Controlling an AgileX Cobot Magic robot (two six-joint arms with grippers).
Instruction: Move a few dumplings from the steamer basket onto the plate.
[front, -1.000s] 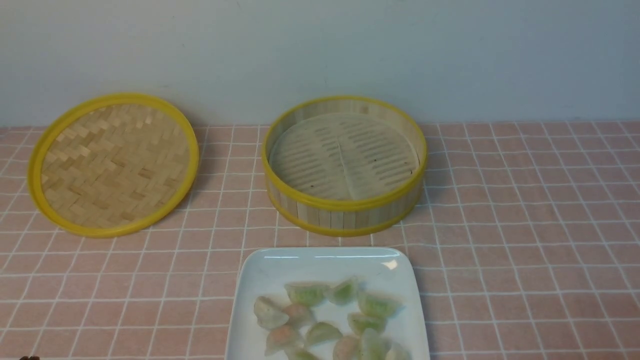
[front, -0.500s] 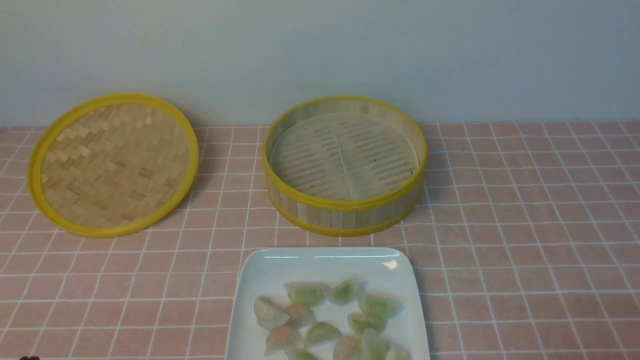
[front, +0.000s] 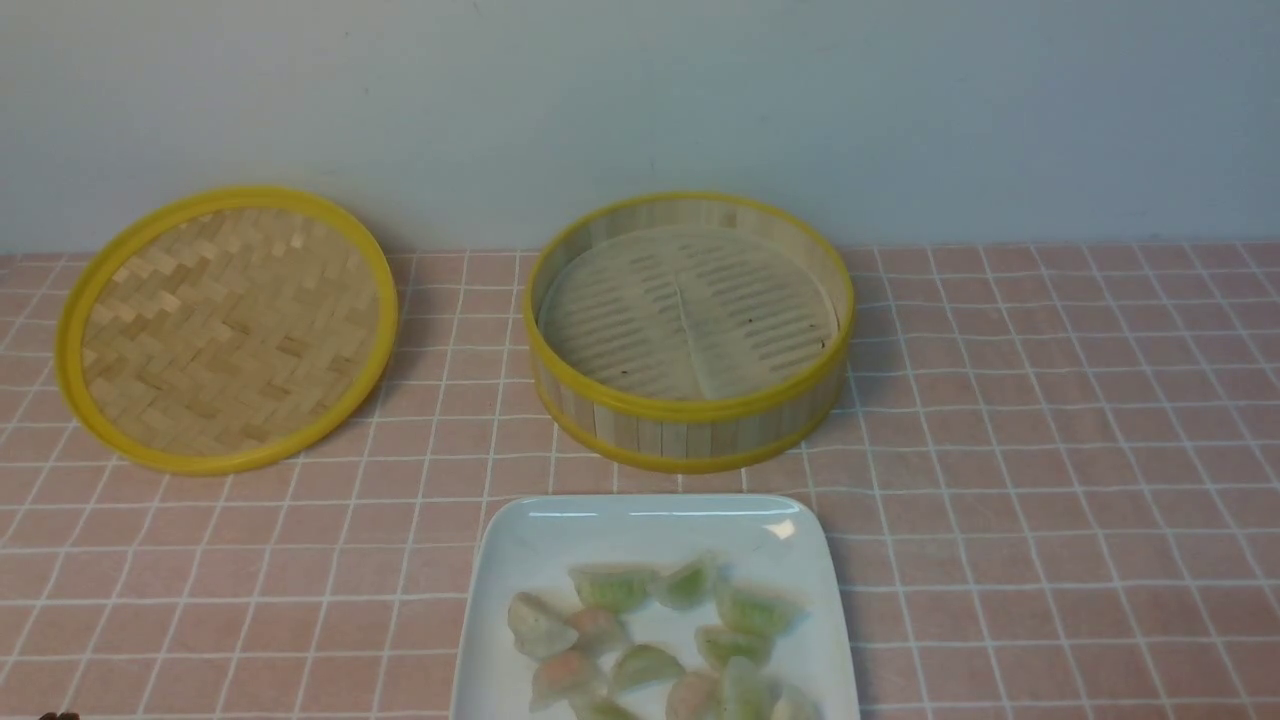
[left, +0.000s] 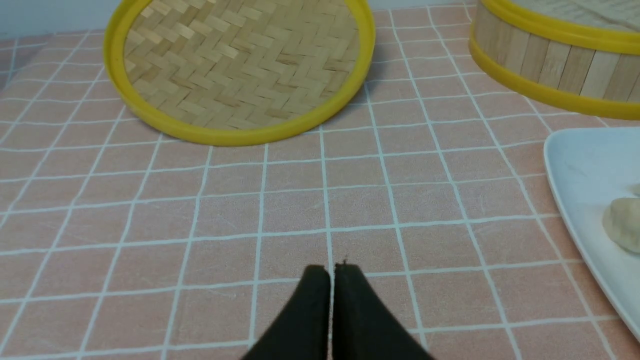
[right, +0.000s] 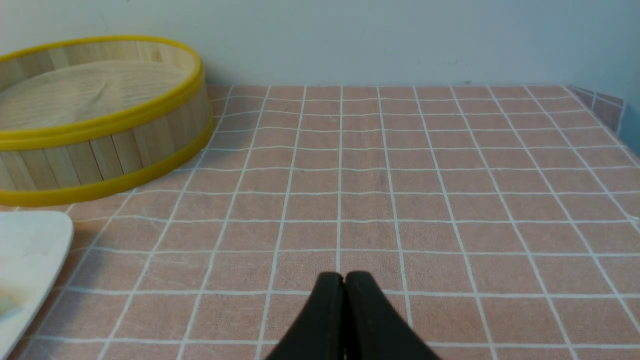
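The steamer basket (front: 690, 410) stands at the back centre, and its slatted floor is bare. The white plate (front: 650, 518) lies in front of it at the near edge and holds several dumplings. Most are green-filled or pink-filled, and one pale cream dumpling (front: 535, 625) lies at the plate's left side. It also shows in the left wrist view (left: 622, 222). My left gripper (left: 331, 270) is shut and empty, low over the cloth to the left of the plate (left: 575, 170). My right gripper (right: 344, 276) is shut and empty over the cloth to the right of the plate (right: 30, 240). Neither gripper shows in the front view.
The flat woven lid (front: 228, 330) with a yellow rim lies at the back left, also in the left wrist view (left: 240, 65). A pink checked cloth (front: 1050, 450) covers the table. A pale wall stands close behind the basket. The table's right edge (right: 620, 115) shows in the right wrist view.
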